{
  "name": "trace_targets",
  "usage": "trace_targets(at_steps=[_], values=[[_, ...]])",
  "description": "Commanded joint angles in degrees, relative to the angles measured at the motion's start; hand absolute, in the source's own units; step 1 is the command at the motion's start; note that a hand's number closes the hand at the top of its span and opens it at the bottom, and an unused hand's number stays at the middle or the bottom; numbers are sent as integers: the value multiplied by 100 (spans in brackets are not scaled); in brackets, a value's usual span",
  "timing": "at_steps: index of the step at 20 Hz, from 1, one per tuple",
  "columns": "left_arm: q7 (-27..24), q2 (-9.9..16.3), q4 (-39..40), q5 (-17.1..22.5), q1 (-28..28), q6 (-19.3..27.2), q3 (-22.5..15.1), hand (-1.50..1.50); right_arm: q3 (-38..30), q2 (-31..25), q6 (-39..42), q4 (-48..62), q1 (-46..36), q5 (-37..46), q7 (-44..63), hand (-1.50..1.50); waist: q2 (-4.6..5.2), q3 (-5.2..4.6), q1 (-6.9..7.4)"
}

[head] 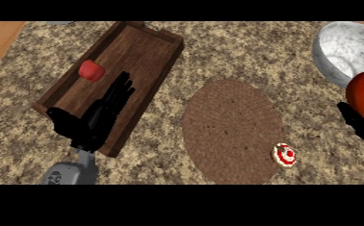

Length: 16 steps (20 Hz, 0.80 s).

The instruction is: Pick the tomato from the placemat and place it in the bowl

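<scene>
A long dark wooden tray (153,44) is lying slantwise on the speckled granite table (235,42), and a small red pepper-like vegetable (92,70) is sitting inside it toward its left wall. Beside the tray, near the middle of the view, a round brown woven placemat (229,129) is lying flat, and a little white disc with red rings (285,154) is resting on its lower right rim. A white, grey-rimmed round bowl (340,51) is standing at the upper right, partly cut off by the view's edge.

Nothing is lying between the placemat and the bowl except bare table. The left hand (96,117) is hovering over the near end of the tray, its fingers (119,88) stretched out straight and slightly spread, pointing past the right of the red vegetable without touching it; the thumb is sticking out to the left over the tray's wall. It is holding nothing.

At the right edge, just below the bowl, the red-orange round tomato (356,91) is showing only as a sliver, off the placemat. The right hand (351,118) is appearing directly beneath it as a dark shape, mostly cut off by the frame; it is lying against the tomato, but how its fingers are set is impossible to tell.
</scene>
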Motion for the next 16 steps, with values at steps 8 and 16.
trace_targets(at_steps=[8,16], values=[[270,-174,-427,-72,163,86,-156,0,-723,-379,-700,2252,-1240,185,-950,150,13,4,69],[73,-192,-264,-209,222,32,-193,0,-731,-504,-2260,4965,-1728,760,-2590,150,34,7,134]])
